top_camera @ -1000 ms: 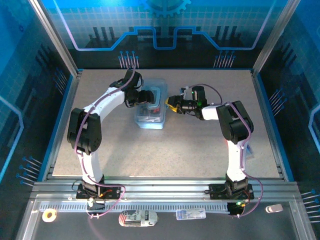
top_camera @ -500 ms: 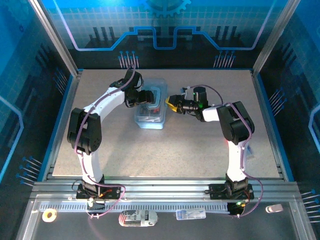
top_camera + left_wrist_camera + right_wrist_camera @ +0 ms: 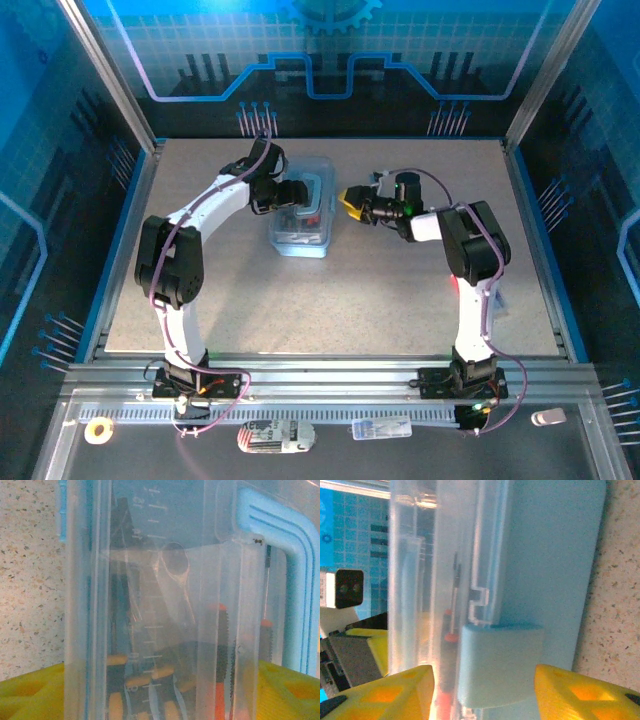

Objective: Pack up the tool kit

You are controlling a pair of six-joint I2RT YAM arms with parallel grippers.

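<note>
The tool kit (image 3: 302, 218) is a pale-blue translucent box with its clear lid down, standing at mid table. Through the lid I see black-and-orange screwdrivers (image 3: 220, 670) and a metal tool with a rounded head (image 3: 173, 566). My left gripper (image 3: 293, 195) (image 3: 160, 695) is over the lid, closed on it, its yellow fingertips (image 3: 30, 692) gripping it from both sides. My right gripper (image 3: 347, 200) (image 3: 485, 695) is at the box's right side, open. The box's blue latch (image 3: 500, 665) stands between its yellow fingers (image 3: 385, 695) without touching them.
The blue handle (image 3: 295, 580) runs round the lid's end. Speckled table (image 3: 400, 290) surrounds the box, walled by the metal frame (image 3: 530, 200) at left, right and back. Small odd items lie on the front rail (image 3: 380, 428) beyond the arm bases.
My right gripper has drawn back a little to the right, away from the box's side. The left gripper and the box have stayed put.
</note>
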